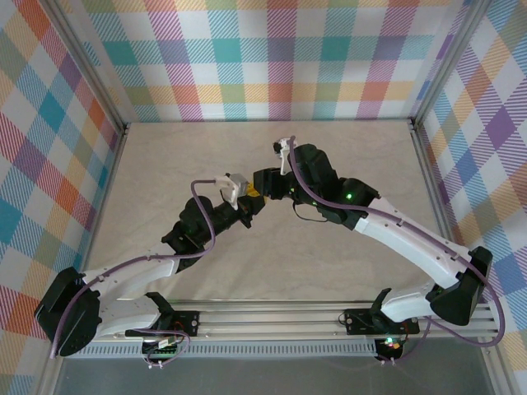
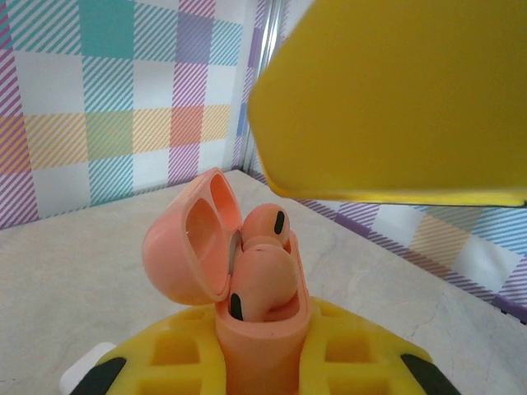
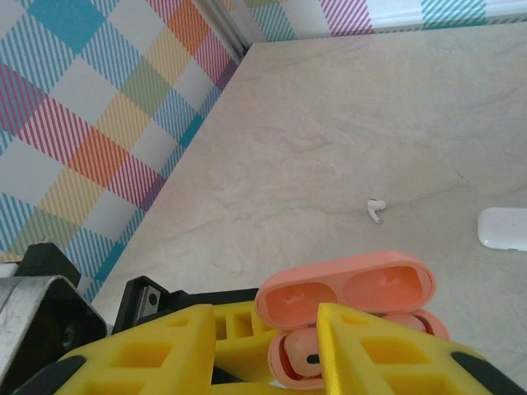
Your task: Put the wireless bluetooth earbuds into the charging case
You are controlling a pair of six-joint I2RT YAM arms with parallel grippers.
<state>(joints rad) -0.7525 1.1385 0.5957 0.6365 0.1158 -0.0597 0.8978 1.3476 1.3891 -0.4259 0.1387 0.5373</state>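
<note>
left claw (image 2: 263, 377) clamped on pink case (image 2: 247, 329), long axis level, lid hinged open | two pink earbuds (image 2: 262, 280) in its wells, heads up | right claw (image 3: 296, 350) over them, grip unclear | white earbud (image 3: 375, 209) loose on tabletop (image 3: 346, 107)

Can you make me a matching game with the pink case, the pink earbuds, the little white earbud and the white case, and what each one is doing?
Things:
1. pink case
2. pink earbuds
3. white earbud
4. white case

Places and states:
A. lying alone on the table
B. lid flipped open
C. sitting in the pink case
D. cut off by the edge of the right wrist picture

Pairs: 1-B, 2-C, 3-A, 4-D.
</note>
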